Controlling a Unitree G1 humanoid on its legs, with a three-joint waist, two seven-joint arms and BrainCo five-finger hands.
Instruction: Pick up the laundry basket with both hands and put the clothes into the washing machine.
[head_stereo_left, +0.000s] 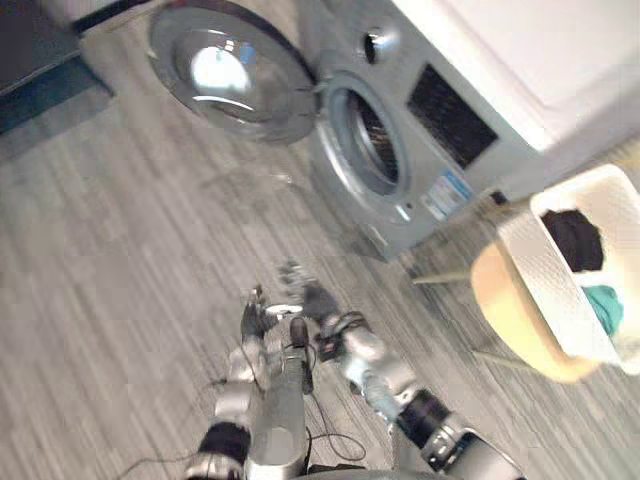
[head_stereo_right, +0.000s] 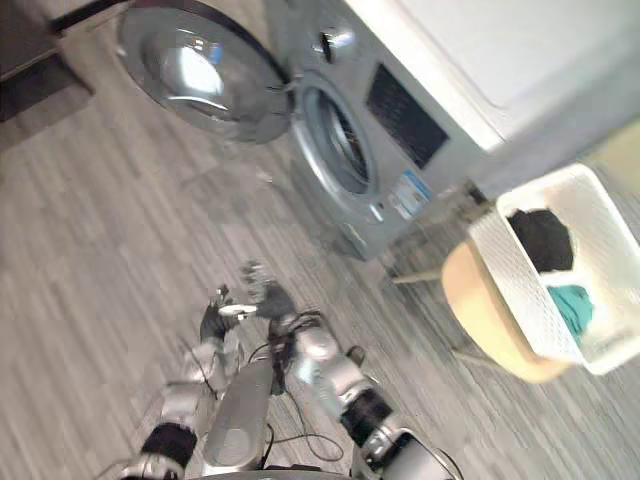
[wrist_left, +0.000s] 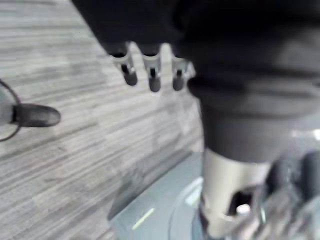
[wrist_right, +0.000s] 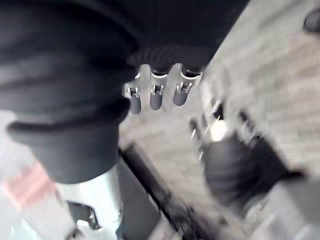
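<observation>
No writing can be read anywhere. The washing machine (head_stereo_left: 470, 90) carries a blue-and-white sticker (head_stereo_left: 444, 194) on its front, at about four o'clock from the drum opening (head_stereo_left: 366, 140); its print is too small to make out.

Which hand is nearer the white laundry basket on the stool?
Right. The right hand hangs over the grey floor, well short of the white perforated plastic laundry basket; the left hand sits beside it, on the far side from the basket.
</observation>
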